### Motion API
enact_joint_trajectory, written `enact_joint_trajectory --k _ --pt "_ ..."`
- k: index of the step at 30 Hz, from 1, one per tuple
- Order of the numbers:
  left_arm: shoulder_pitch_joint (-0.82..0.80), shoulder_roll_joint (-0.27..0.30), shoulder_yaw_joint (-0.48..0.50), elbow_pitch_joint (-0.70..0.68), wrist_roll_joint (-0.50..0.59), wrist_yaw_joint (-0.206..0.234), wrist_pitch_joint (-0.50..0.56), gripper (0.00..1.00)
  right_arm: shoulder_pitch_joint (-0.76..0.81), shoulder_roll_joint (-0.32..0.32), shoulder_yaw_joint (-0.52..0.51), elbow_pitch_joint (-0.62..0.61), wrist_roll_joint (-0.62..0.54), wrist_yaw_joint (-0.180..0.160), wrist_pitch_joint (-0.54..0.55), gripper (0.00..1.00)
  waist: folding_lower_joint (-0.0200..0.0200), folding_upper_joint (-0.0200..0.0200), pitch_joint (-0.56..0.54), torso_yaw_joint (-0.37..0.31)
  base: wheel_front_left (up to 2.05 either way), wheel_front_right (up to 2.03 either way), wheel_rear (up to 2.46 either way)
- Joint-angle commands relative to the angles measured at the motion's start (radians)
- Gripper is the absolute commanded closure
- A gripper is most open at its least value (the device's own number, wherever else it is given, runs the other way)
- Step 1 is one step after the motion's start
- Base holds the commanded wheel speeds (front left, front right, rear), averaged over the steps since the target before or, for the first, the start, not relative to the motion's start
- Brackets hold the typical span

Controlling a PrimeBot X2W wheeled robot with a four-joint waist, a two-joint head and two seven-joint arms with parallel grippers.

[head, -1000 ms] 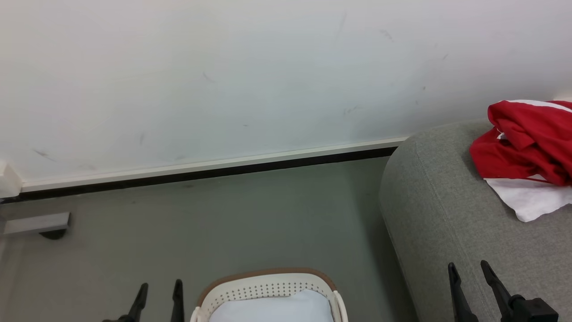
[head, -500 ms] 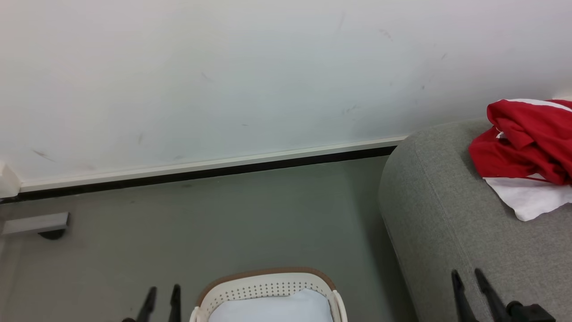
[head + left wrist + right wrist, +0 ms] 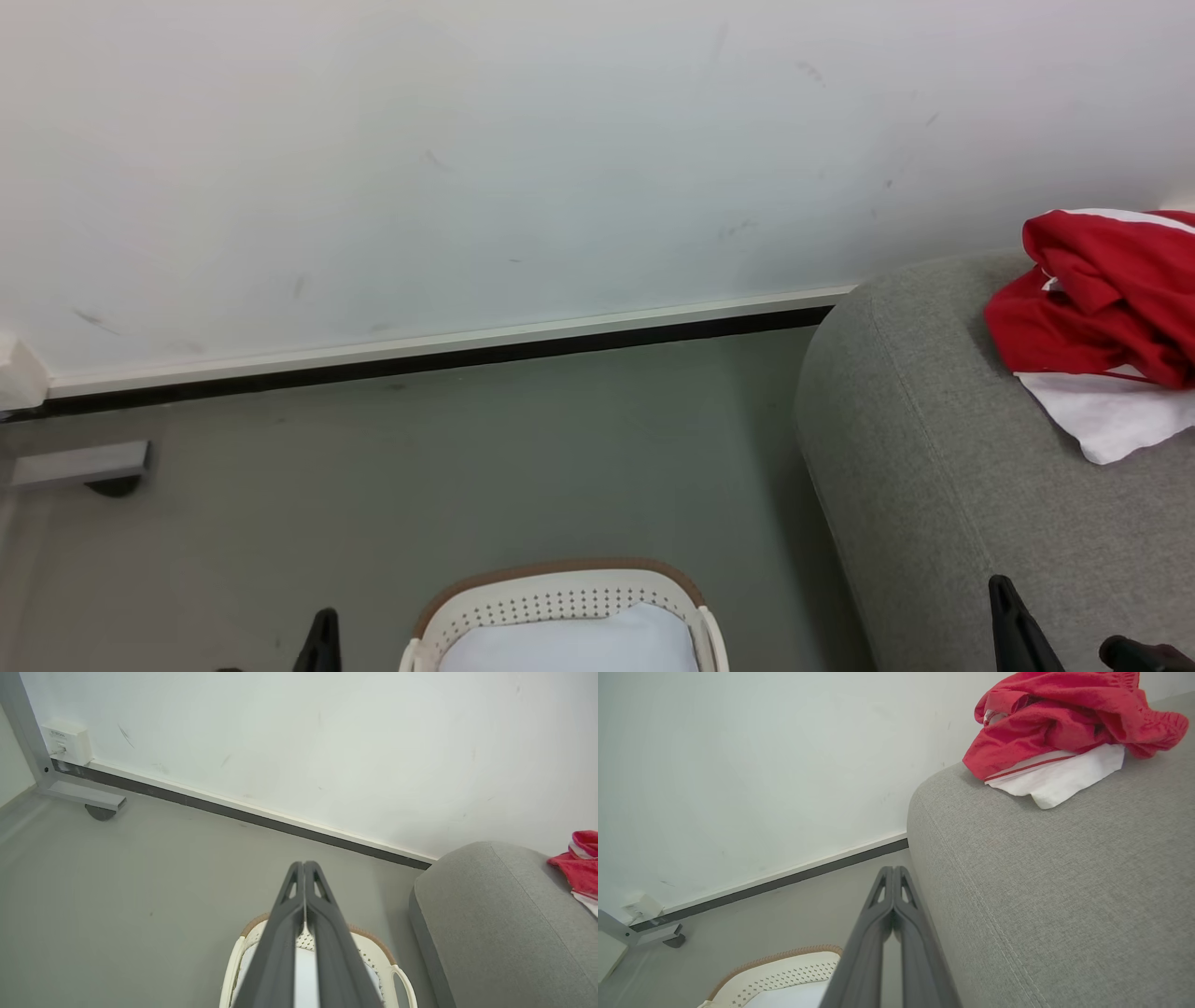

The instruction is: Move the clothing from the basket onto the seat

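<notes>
**A:** What had the hands just done?

**B:** Both had closed. A second earlier the left hand (image 3: 304, 868) had its two fingers spread. Now they were pressed together tip to tip with nothing between them. The right hand (image 3: 893, 870) matched it — fingers flat against each other, empty.

**A:** Had they moved too?

**B:** In the head view both sat lower at the bottom edge than before. I'd judge the arms were drawing back toward rest.

**A:** And what lay around them?

**B:** The left hand pointed out over the basket (image 3: 560, 597), which stood on the floor (image 3: 467, 467) just beside the rounded end of the seat (image 3: 934, 448). The right hand pointed along that same end of the seat without touching it.

**A:** Where was the clothing?

**B:** On the seat — a red heap (image 3: 1102, 308) with a white panel edged by a thin red line. It lay near the wall (image 3: 467, 140), well apart from both hands and from the basket.

**A:** Was anything left in the basket?

**B:** A pale bluish-white sheet (image 3: 569, 644), with no red showing. The near part of the basket was cut off by the frame, though, so something could perhaps have lain there unseen.

**A:** So what did that mean for the task?

**B:** With the clothing on the seat and both hands closed on nothing, the move looked finished.
</notes>
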Motion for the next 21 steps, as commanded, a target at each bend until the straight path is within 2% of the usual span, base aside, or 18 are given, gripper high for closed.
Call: enact_joint_trajectory --k 1,21 --pt "-0.028 0.004 0.009 -0.019 -0.053 -0.005 0.010 1.00 -0.024 -0.001 -0.009 -0.022 0.049 0.000 0.009 1.00 0.0000 -0.0001 0.000 0.001 0.00 0.00 0.00" --pt "-0.065 0.005 0.037 -0.027 -0.373 -0.032 0.090 1.00 -0.043 0.000 -0.043 -0.057 0.359 -0.001 0.091 1.00 0.0000 -0.0001 -0.001 0.013 0.00 0.00 0.00"
